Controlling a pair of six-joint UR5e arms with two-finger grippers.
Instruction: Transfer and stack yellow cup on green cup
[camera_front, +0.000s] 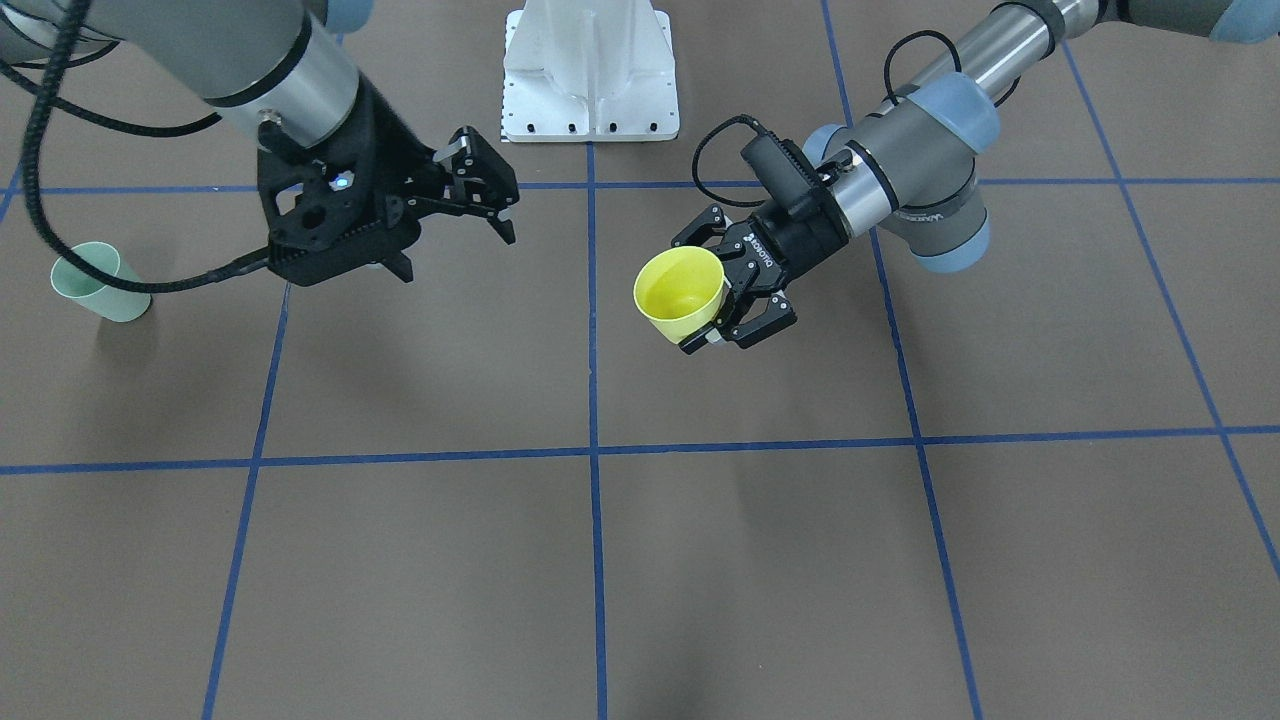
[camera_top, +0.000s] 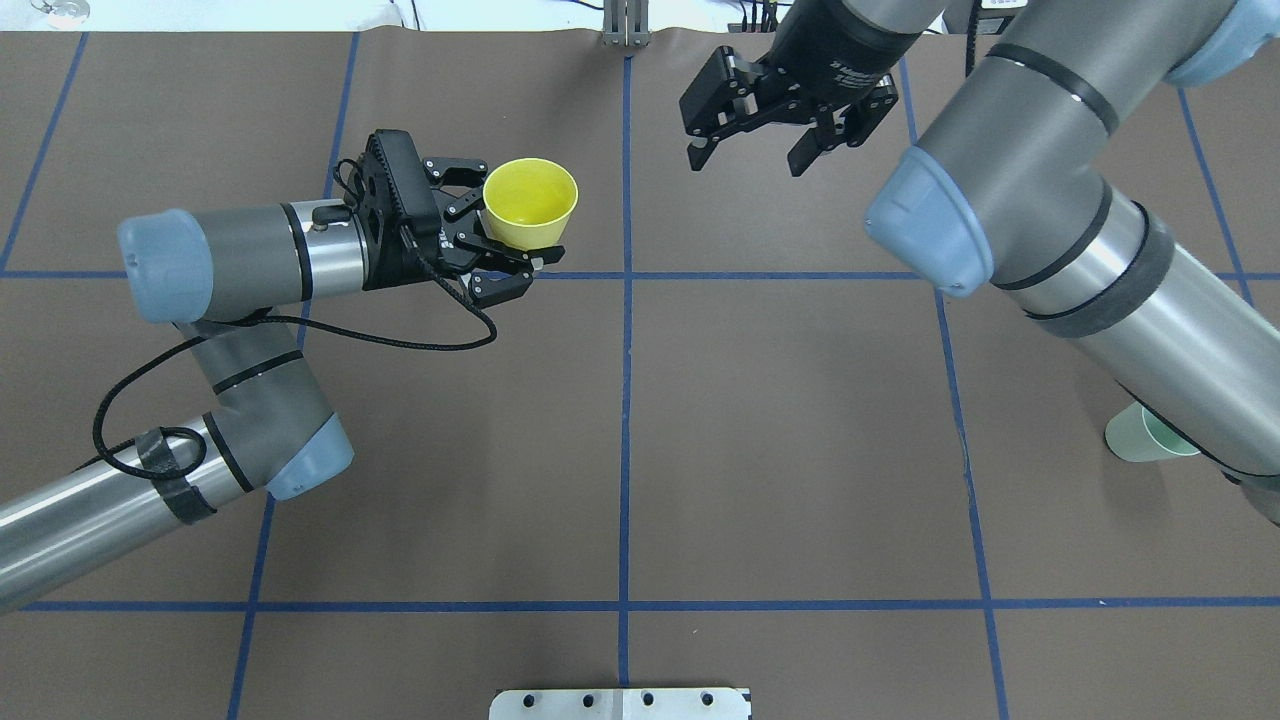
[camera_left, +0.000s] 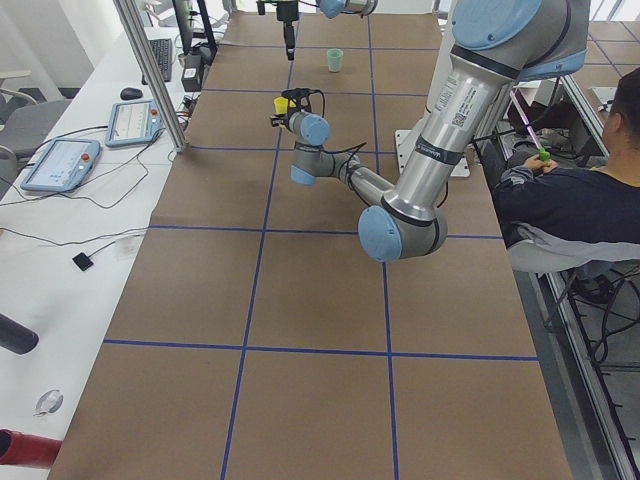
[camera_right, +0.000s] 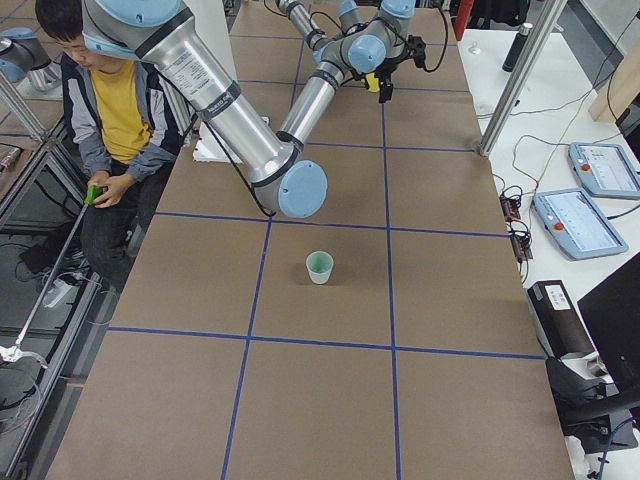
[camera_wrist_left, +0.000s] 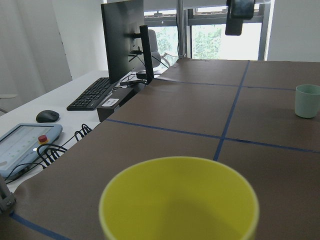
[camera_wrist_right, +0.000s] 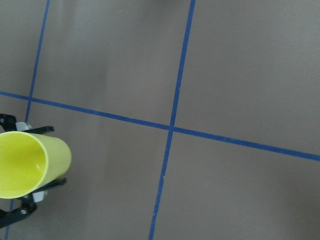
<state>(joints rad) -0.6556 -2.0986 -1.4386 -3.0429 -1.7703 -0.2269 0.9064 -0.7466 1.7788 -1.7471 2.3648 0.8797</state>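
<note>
- Yellow cup (camera_front: 680, 295) is upright and empty, mouth up, in the left hand (camera_top: 515, 215), on the robot's left of the centre line. It looks to be clear of the surface (camera_front: 760, 560).
- Left hand's fingers close on the cup wall from the side; long axis vertical.
- Right hand (camera_top: 748, 160) is wide open and holds nothing, just across the centre line, apart from the cup.
- Green cup (camera_front: 100, 282) is upright and empty, far on the robot's right; the right arm is nearer.
- Likely next step: hand-over to the right hand.
</note>
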